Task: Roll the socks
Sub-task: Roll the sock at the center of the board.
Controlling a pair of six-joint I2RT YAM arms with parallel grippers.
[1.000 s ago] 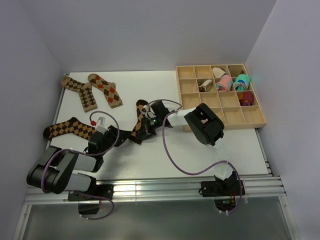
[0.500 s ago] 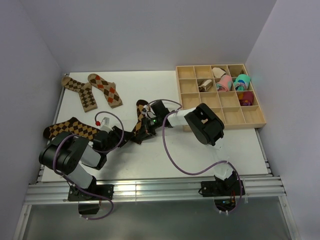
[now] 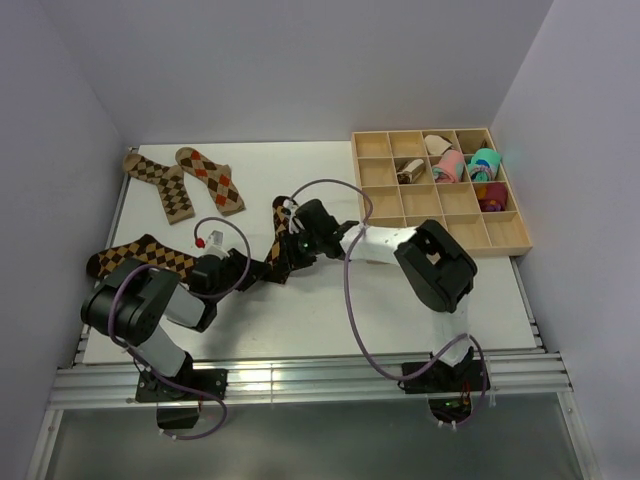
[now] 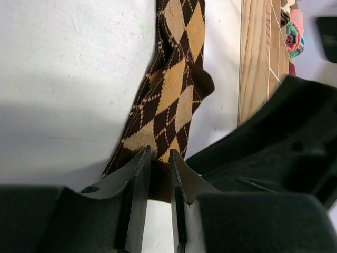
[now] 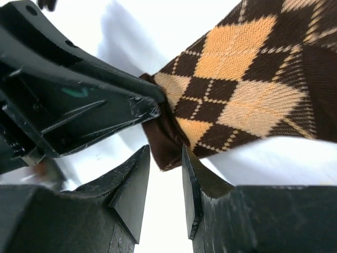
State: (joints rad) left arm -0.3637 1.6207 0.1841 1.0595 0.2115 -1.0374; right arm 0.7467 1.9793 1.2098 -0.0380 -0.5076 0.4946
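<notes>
A brown-and-tan argyle sock (image 3: pixel 282 215) lies stretched out mid-table; it also shows in the left wrist view (image 4: pixel 168 100) and the right wrist view (image 5: pixel 247 84). My left gripper (image 3: pixel 260 272) (image 4: pixel 159 153) is shut on the sock's dark brown near end. My right gripper (image 3: pixel 286 252) (image 5: pixel 166 150) is narrowly open, its tips right at that same brown end and beside the left fingers (image 5: pixel 79 100). Three more argyle socks lie flat at the left: two at the back (image 3: pixel 160 182) (image 3: pixel 210 178) and one nearer (image 3: pixel 140 258).
A wooden compartment tray (image 3: pixel 440 250) stands at the back right, seen edge-on in the left wrist view (image 4: pixel 258 63). It holds pink and teal rolled bundles (image 3: pixel 462 165) and a brown-and-cream bundle (image 3: pixel 408 172). Purple cables loop over the table by both arms.
My left arm moved a little while the gripper stayed at the sock's near end. My right arm swung its elbow right and forward, and its gripper turned in place beside the left gripper.
</notes>
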